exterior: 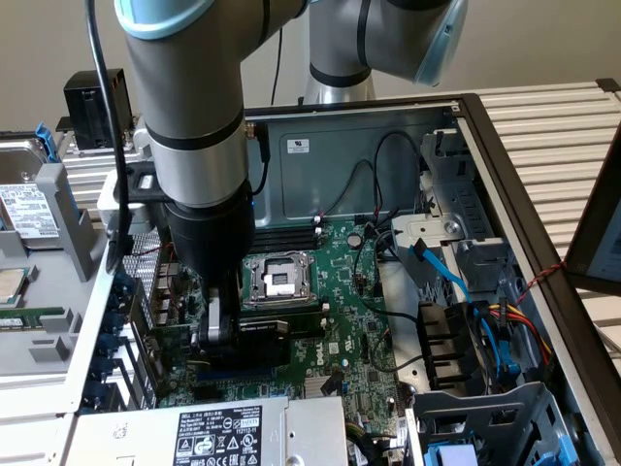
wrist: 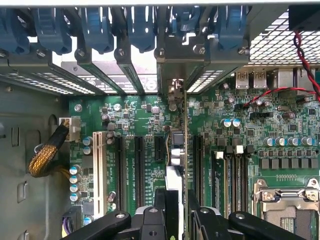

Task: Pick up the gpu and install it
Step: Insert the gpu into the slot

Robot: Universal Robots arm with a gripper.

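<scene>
Over the motherboard (wrist: 250, 125) slots, the hand (wrist: 176, 202) is partly closed on the gpu (wrist: 177, 142), gripping its upper edge. It is probably light, stiff and fragile, best held by its edges.

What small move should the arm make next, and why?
Probably press the card gently straight down toward the board. The claw grips it upright among the slots, its metal end at the case's rear openings; whether it is seated I cannot tell.
</scene>
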